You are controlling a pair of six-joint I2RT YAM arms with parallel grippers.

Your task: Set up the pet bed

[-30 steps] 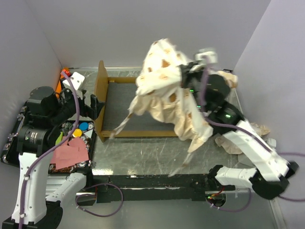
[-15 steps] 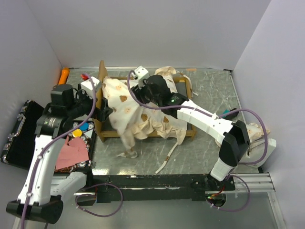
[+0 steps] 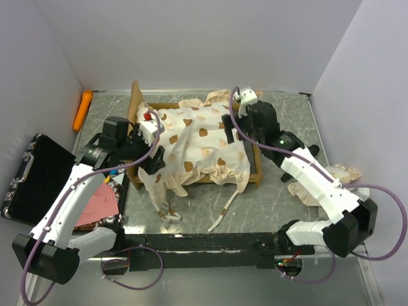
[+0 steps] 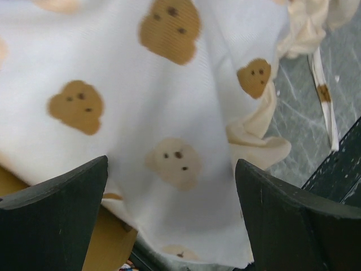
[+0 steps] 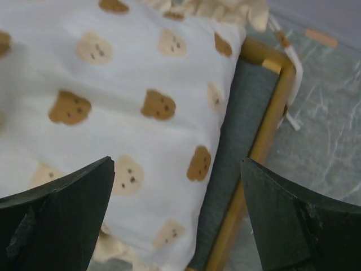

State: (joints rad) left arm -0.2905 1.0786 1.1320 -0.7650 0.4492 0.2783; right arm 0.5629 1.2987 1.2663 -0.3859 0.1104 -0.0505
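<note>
We see the pet bed (image 3: 254, 159) at the middle rear of the bench (image 3: 268, 207), its long axis running from 9 to 3 o'clock in the top view. The upright wavy headboard (image 3: 135, 102) is at the 9 o'clock end. The bear-print cloth (image 3: 197, 137) lies along the same axis over the frame. It spills over the near rail toward 7 o'clock, with ties trailing on the bench. At the 3 o'clock end a strip of grey base (image 5: 240, 107) shows between cloth and rail. The left jaws stand wide open over the cloth's near left corner, gripping nothing. The right jaws stand wide open above its foot end, also empty. Another cream ruffled piece (image 3: 305, 192) lies at 4 o'clock of the frame.
</note>
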